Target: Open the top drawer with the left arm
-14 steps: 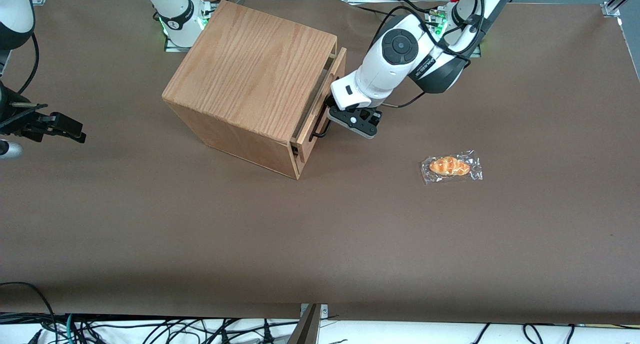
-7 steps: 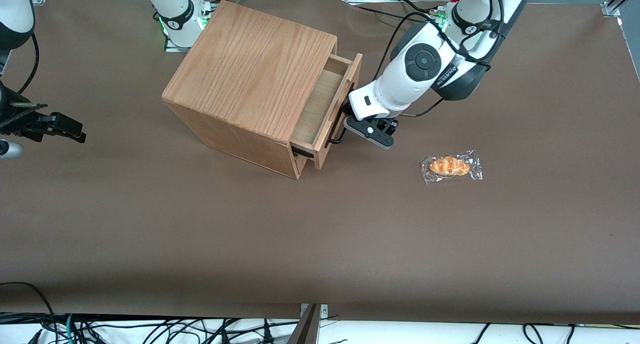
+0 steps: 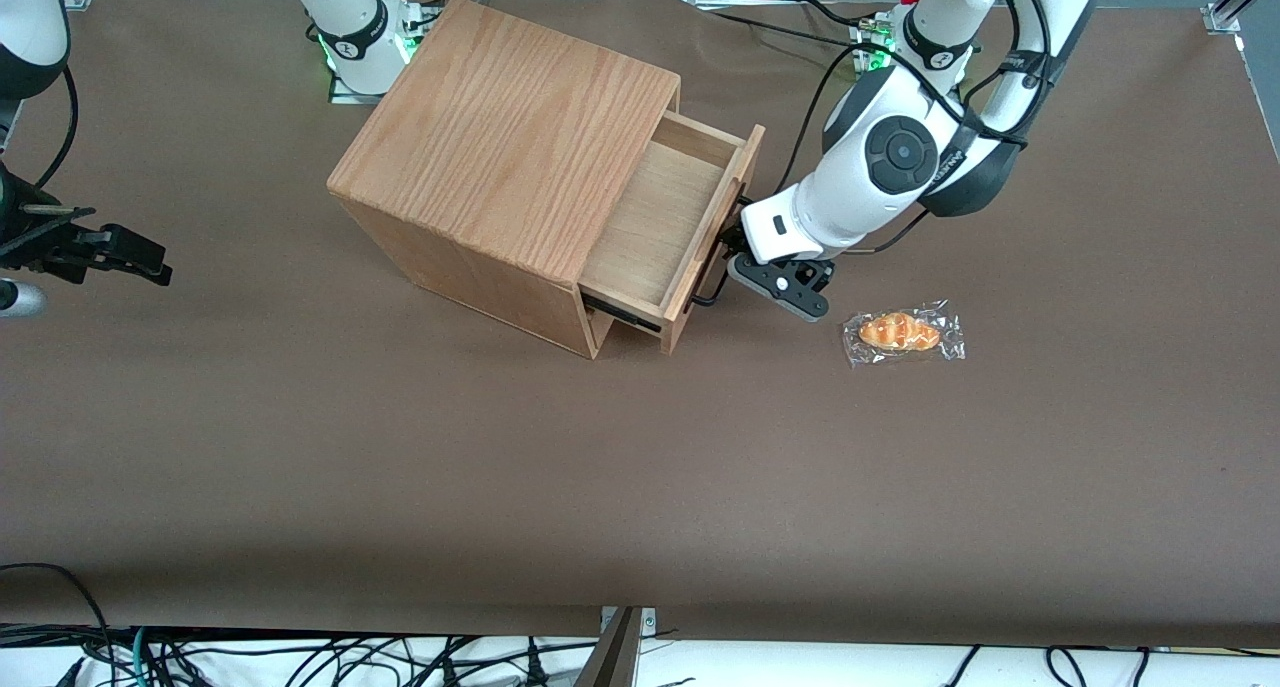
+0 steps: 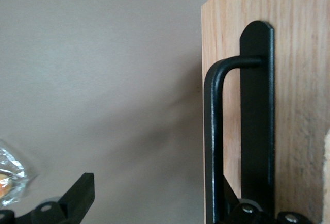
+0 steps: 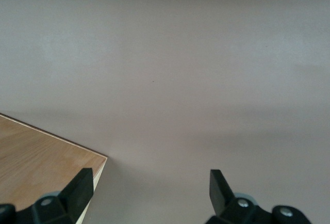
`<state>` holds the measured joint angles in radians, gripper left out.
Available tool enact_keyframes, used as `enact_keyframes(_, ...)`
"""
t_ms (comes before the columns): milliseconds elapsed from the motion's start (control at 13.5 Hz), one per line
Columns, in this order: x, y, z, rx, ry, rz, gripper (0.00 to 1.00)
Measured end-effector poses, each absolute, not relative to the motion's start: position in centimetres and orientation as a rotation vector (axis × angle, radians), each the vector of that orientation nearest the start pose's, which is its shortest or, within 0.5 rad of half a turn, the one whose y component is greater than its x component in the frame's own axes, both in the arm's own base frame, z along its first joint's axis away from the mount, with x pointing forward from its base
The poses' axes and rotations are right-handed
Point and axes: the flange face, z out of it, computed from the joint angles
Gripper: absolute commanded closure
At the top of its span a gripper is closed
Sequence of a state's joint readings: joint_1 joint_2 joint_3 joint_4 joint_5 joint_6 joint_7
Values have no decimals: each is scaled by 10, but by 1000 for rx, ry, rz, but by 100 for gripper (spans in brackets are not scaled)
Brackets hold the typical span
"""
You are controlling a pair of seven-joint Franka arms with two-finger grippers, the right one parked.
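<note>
Brown table (image 3: 400,447); jaws (image 3: 722,267) half-hidden at top drawer (image 3: 660,222).

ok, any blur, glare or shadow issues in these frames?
Front view: sharp and evenly lit, with glare on the pastry wrapper; the open pincer is at the top drawer handle. Left wrist view: handle fairly sharp, wrapper blurred. Right wrist view: table washed out, crossed by a soft shadow band.

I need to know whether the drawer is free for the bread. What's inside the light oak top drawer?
The light oak top drawer shows only bare pale plywood; the wooden box casing covers its inner end. The black gripper hooks its handle.
</note>
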<state>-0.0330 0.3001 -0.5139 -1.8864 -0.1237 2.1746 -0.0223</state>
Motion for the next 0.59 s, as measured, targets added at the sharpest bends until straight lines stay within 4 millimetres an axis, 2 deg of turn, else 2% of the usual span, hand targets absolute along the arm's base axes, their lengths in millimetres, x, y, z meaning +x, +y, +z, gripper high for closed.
enact_keyframes(591, 546, -288, 371, -3306, 706, 116, 0)
